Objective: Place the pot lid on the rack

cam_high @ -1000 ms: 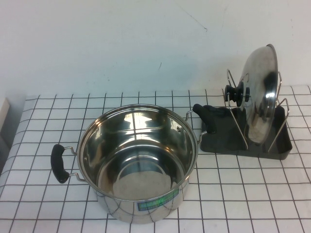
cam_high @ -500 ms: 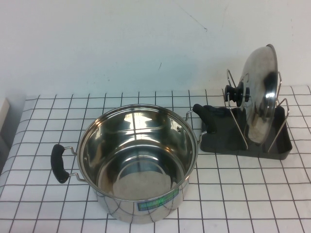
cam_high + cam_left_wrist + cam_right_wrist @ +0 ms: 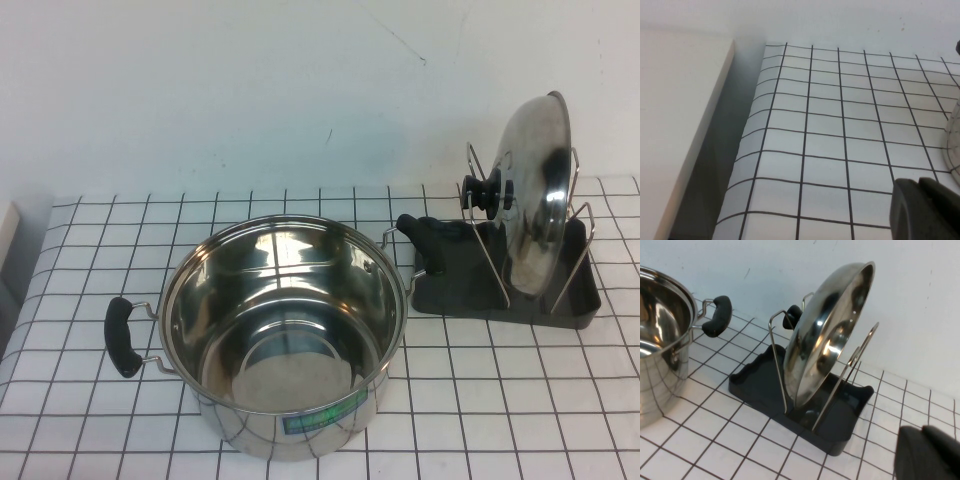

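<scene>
Steel pot [image 3: 283, 335] beside rack [image 3: 450, 285]; left gripper [image 3: 925, 210], right gripper [image 3: 927, 455] closed, apart.

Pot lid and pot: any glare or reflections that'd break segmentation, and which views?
High view: pot lid, standing in the rack, shows dull grey sheen; pot interior mirrors bright patches. Right wrist view: strong highlights on the lid's underside; right hand a dark blur at the corner. Left wrist view: no glare, left hand blurred, shadow along the tablecloth edge.
</scene>
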